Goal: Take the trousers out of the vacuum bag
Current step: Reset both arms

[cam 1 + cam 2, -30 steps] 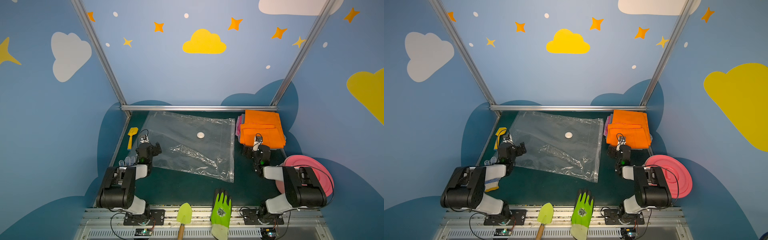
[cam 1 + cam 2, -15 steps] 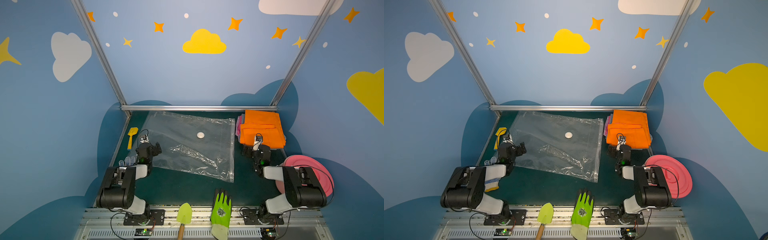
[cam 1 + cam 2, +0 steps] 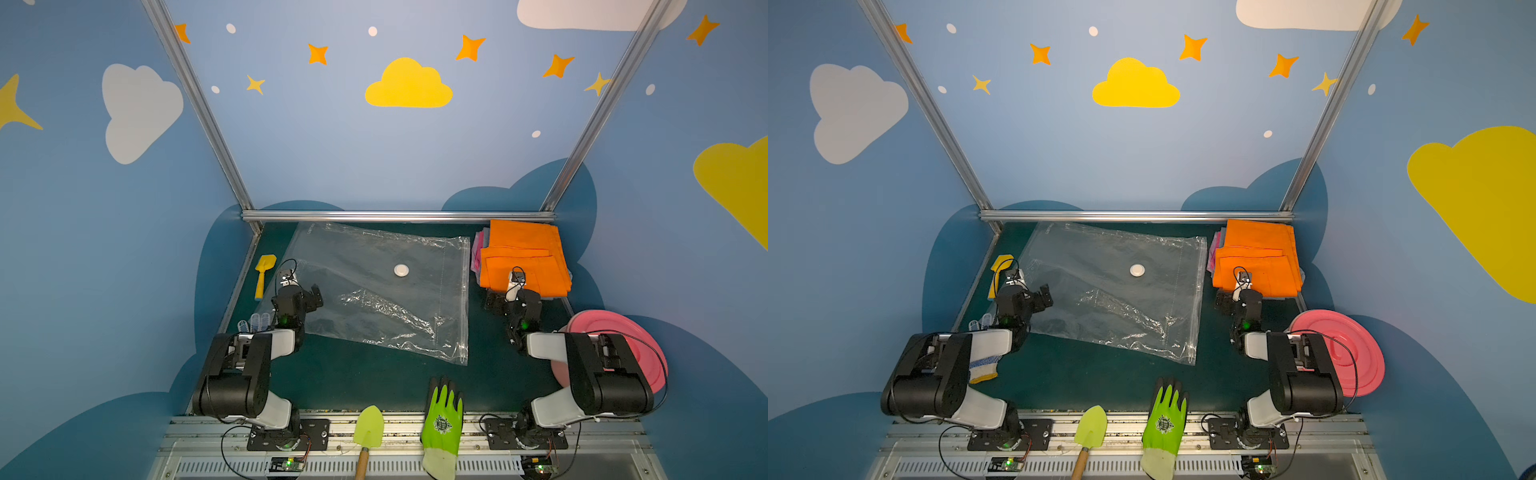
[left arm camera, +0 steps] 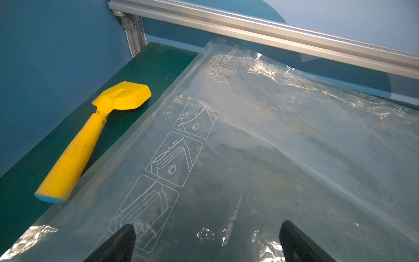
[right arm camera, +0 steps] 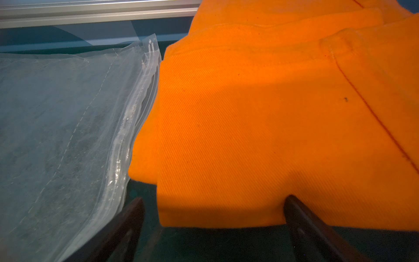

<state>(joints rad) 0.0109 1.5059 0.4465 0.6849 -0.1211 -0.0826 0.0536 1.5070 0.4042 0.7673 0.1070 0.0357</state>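
Trousers (image 3: 524, 254) sit stacked far right on the bench (image 3: 374, 384), just beside the flat vacuum bag (image 3: 365, 299) — left and right jaws spread wide.

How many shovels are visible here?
2: one yellow plastic shovel beside the clear plastic vacuum bag; one light green shovel with a wooden handle at the front rail.

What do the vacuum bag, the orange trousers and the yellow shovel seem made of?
Vacuum bag: thin clear plastic film, glossy, with crinkles and glints. Orange trousers: woven twill, probably cotton, matte; diagonal ribs and stitching show. Yellow shovel: likely moulded plastic, smooth.
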